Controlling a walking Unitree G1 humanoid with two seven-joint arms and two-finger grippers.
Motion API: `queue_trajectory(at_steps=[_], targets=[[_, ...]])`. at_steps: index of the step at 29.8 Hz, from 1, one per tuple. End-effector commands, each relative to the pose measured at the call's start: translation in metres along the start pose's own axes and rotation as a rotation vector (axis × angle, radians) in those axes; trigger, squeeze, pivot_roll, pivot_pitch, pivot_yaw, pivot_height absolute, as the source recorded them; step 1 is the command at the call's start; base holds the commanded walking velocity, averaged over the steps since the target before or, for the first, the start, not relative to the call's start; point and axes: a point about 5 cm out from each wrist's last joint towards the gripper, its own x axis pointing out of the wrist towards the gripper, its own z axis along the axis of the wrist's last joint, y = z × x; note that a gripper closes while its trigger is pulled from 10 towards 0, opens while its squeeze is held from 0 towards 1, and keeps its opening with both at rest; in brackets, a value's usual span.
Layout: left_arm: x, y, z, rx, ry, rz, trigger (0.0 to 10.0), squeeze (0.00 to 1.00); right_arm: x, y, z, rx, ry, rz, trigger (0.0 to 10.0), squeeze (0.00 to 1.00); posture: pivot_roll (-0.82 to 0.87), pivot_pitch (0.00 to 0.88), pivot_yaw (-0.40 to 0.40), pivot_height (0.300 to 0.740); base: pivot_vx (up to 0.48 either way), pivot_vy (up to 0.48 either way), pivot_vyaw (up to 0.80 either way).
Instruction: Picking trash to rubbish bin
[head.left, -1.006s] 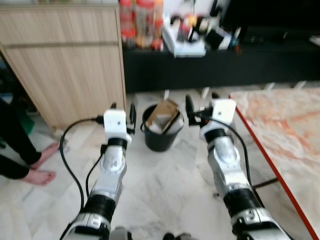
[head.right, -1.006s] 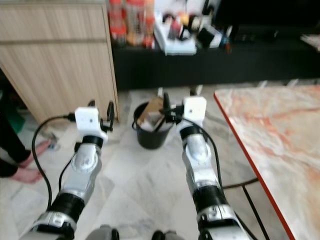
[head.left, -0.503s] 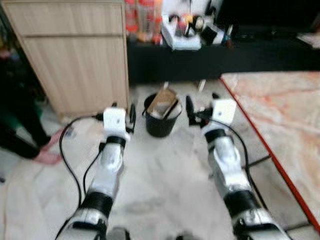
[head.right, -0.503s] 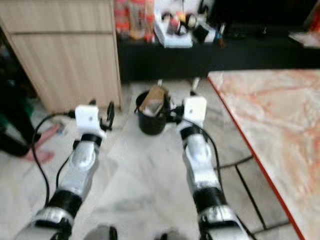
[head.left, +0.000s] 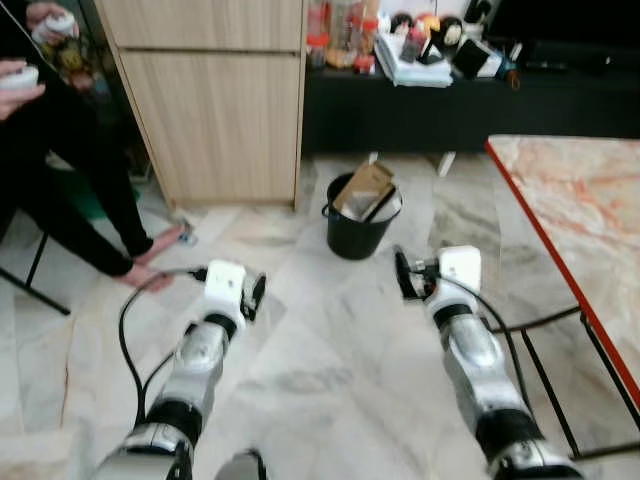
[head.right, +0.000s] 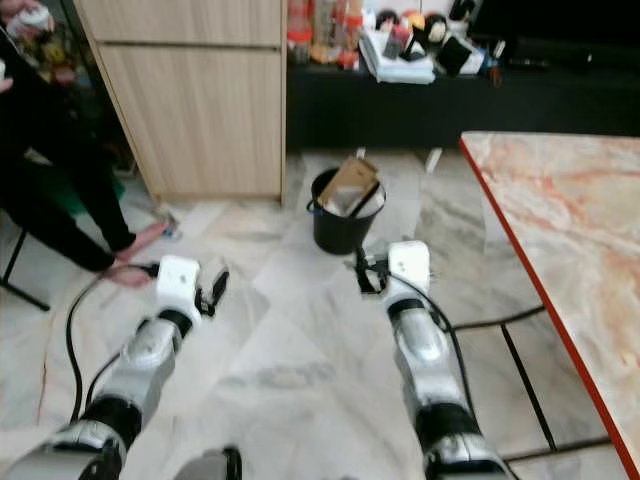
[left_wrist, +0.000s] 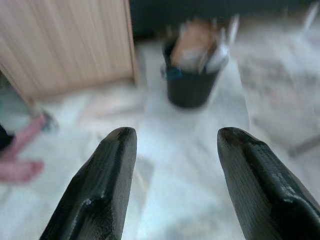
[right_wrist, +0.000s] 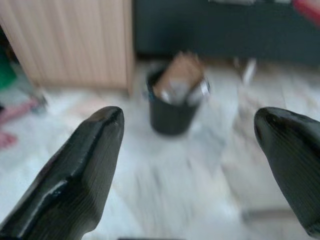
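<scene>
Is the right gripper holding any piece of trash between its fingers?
No, in the right wrist view the right gripper has its fingers wide apart, with bare floor and the black bin showing between them.

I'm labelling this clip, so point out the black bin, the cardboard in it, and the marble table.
black bin (head.left: 352, 238), left eye view, front wall
cardboard (head.left: 364, 188), left eye view, flat face
marble table (head.right: 570, 215), right eye view, bare top

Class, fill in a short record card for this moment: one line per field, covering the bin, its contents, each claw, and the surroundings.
bin: black rubbish bin on marble floor, ahead of both arms
contents: brown cardboard sticking out
left claw: open, holding nothing
right claw: open, holding nothing
surroundings: wooden cabinet left of bin; marble table on robot's right; seated person at left
</scene>
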Motion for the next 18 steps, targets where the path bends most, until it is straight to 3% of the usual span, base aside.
queue_trajectory(at_steps=[1,4,6,8,10,13,16,18], targets=[[-0.009,0.0,-0.024,0.032,0.135,-0.003,10.0,0.0,-0.009,-0.006,-0.023,0.002,0.104,-0.015,10.0,0.0,0.11,0.161,-0.117,0.74,0.0,0.0,0.0],[-0.015,0.001,-0.037,0.051,0.195,-0.011,10.0,0.0,-0.019,-0.009,-0.043,0.012,0.207,-0.019,10.0,0.0,0.11,0.157,-0.116,0.74,0.0,0.0,0.0],[-0.016,0.001,-0.038,0.052,0.2,-0.013,10.0,0.0,-0.02,-0.009,-0.045,0.013,0.217,-0.019,10.0,0.0,0.11,0.157,-0.116,0.74,0.0,0.0,0.0],[-0.036,0.005,-0.069,0.064,0.366,0.018,10.0,0.0,-0.051,-0.01,-0.089,0.018,0.428,-0.022,10.0,0.0,0.11,0.145,-0.113,0.74,0.0,0.0,0.0],[-0.051,0.011,-0.088,0.056,0.469,0.065,10.0,0.0,-0.073,-0.011,-0.112,0.024,0.545,-0.037,10.0,0.0,0.1,0.139,-0.11,0.74,0.0,0.0,0.0],[-0.066,0.017,-0.103,-0.003,0.552,0.136,10.0,0.0,-0.09,-0.012,-0.127,0.049,0.621,-0.069,10.0,0.0,0.11,0.126,-0.107,0.74,0.0,0.0,0.0],[-0.091,0.021,-0.126,-0.036,0.673,0.19,10.0,0.0,-0.115,-0.011,-0.147,0.07,0.724,-0.108,10.0,0.0,0.11,0.118,-0.103,0.74,0.0,0.0,0.0],[-0.096,0.02,-0.131,-0.04,0.69,0.191,10.0,0.0,-0.121,-0.009,-0.151,0.076,0.744,-0.11,10.0,0.0,0.1,0.115,-0.099,0.74,0.0,0.0,0.0]])
